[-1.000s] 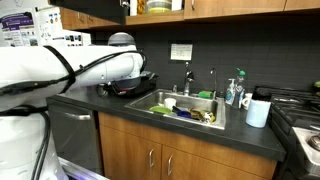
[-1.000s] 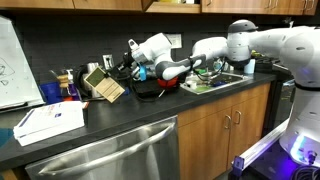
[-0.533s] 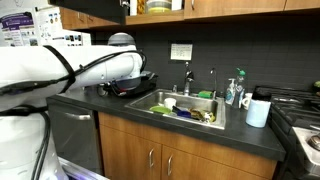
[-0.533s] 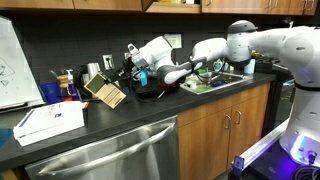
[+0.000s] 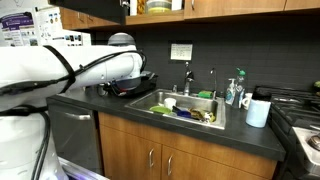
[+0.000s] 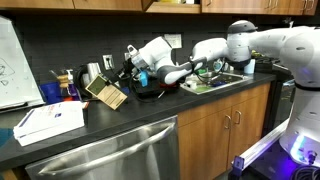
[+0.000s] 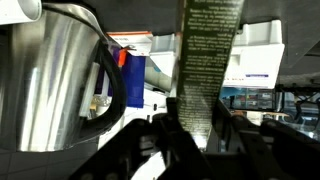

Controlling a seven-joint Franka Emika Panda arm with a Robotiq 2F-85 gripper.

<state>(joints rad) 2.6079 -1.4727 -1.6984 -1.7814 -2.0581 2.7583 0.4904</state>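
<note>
My gripper (image 7: 198, 118) is shut on a flat tan box (image 7: 207, 55) with small printed text, which rises between the two fingers (image 7: 168, 118) in the wrist view. In an exterior view the gripper (image 6: 120, 77) holds the same box (image 6: 105, 91) tilted just above the dark counter (image 6: 140, 112), left of a black pan (image 6: 150, 91). A shiny steel vessel (image 7: 50, 85) and a blue object (image 7: 136, 80) stand close on the left of the wrist view. In an exterior view my white arm (image 5: 70, 68) hides the gripper.
A sink (image 5: 186, 107) full of dishes lies right of the pan (image 5: 130, 88), with soap bottles (image 5: 235, 92) and a white cup (image 5: 258, 110) beyond. A white box (image 6: 48, 122), a blue cup (image 6: 50, 92) and a whiteboard (image 6: 10, 60) sit at the counter's left end.
The gripper with the tan box dipped slightly down towards the counter during the first half second; since then nothing has visibly moved.
</note>
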